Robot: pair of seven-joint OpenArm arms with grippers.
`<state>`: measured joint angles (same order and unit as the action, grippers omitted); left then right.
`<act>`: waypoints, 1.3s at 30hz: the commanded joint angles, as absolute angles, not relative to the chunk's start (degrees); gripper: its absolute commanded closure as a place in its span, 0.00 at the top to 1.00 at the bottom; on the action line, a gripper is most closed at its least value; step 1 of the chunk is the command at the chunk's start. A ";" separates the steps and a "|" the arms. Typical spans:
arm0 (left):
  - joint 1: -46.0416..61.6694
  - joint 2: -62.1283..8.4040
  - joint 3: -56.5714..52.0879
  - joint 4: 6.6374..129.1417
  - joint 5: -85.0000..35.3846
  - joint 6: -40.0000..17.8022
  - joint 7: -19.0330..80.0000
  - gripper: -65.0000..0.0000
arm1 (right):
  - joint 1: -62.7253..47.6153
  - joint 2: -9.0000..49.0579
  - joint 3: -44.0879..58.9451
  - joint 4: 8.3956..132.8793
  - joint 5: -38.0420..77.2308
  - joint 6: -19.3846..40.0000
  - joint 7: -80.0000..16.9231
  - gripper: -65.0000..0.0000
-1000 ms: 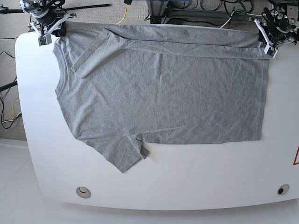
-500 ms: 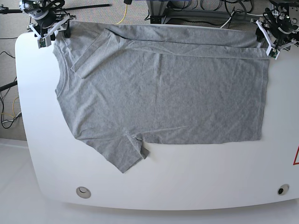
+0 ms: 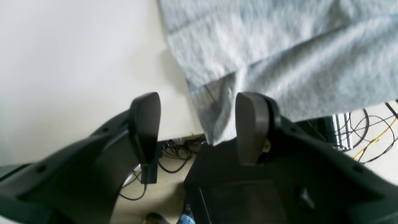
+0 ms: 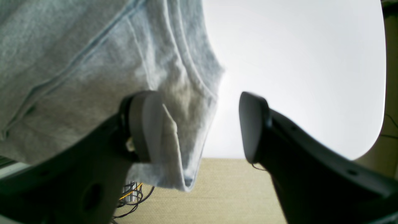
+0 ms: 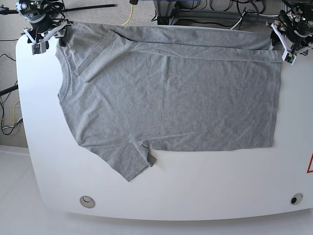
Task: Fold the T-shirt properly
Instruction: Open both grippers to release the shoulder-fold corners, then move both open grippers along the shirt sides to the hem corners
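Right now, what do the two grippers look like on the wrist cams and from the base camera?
Left gripper: black housing, two rounded dark paddle-shaped fingers. Right gripper: the same black build, one finger's inner pad pale grey. In the base view both heads show white brackets, black parts and bundled dark cables.

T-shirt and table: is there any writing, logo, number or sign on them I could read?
T-shirt: none; the side facing up is plain grey.
Table: no words; a red triangular mark sits cut off at its right edge, contents unreadable.
Wrist views: no text.
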<state>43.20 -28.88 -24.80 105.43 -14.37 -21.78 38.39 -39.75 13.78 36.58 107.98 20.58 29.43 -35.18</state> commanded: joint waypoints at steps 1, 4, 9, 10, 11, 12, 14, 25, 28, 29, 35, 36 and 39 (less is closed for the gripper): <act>43.62 -29.31 -26.31 107.56 -14.23 -21.42 39.03 0.55 | -40.31 14.05 37.76 109.84 20.52 29.47 -34.54 0.58; 43.07 -29.03 -26.55 107.97 -14.26 -21.46 39.48 0.55 | -40.02 14.00 38.04 110.62 20.48 29.48 -34.73 0.58; 41.74 -28.19 -26.73 109.17 -14.40 -21.55 39.60 0.55 | -39.40 13.90 38.64 112.06 20.33 29.54 -34.84 0.57; 40.76 -27.39 -26.43 109.74 -14.00 -21.72 39.30 0.55 | -39.53 13.81 38.94 112.95 20.25 29.56 -34.76 0.58; 39.77 -26.60 -26.12 110.30 -13.59 -21.89 38.99 0.55 | -39.65 13.73 39.23 113.85 20.17 29.59 -34.68 0.58; 39.19 -26.36 -26.08 110.52 -13.58 -21.89 38.91 0.55 | -39.46 13.60 39.34 114.09 20.18 29.61 -34.64 0.58; 37.95 -25.91 -26.03 110.90 -13.54 -21.93 38.75 0.56 | -39.01 13.37 39.48 114.47 20.18 29.65 -34.63 0.58; 24.44 -26.19 -22.63 104.43 -13.59 -22.01 39.13 0.56 | -31.38 12.59 40.47 113.06 19.81 29.85 -36.38 0.58; 20.88 -26.13 -21.61 102.54 -13.31 -22.16 38.82 0.56 | -28.30 12.68 40.30 112.68 19.79 29.84 -37.60 0.59; 19.66 -26.09 -21.29 101.98 -13.17 -22.22 38.71 0.56 | -27.21 12.74 40.21 112.51 19.80 29.84 -38.04 0.59; 10.47 -25.11 -18.83 97.72 -12.52 -22.55 37.64 0.56 | -18.20 12.87 39.39 111.84 18.67 29.88 -41.94 0.59; 9.45 -25.10 -18.51 97.24 -12.51 -22.51 37.70 0.56 | -17.19 12.81 39.13 111.76 18.18 29.94 -42.18 0.59; 6.94 -25.06 -17.59 96.09 -12.50 -22.47 37.90 0.56 | -14.53 12.57 38.11 111.48 16.48 30.18 -42.78 0.59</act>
<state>7.94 -24.12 -17.45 95.92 -12.56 -22.87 38.72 -15.29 11.92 38.24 110.87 16.95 30.04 -43.53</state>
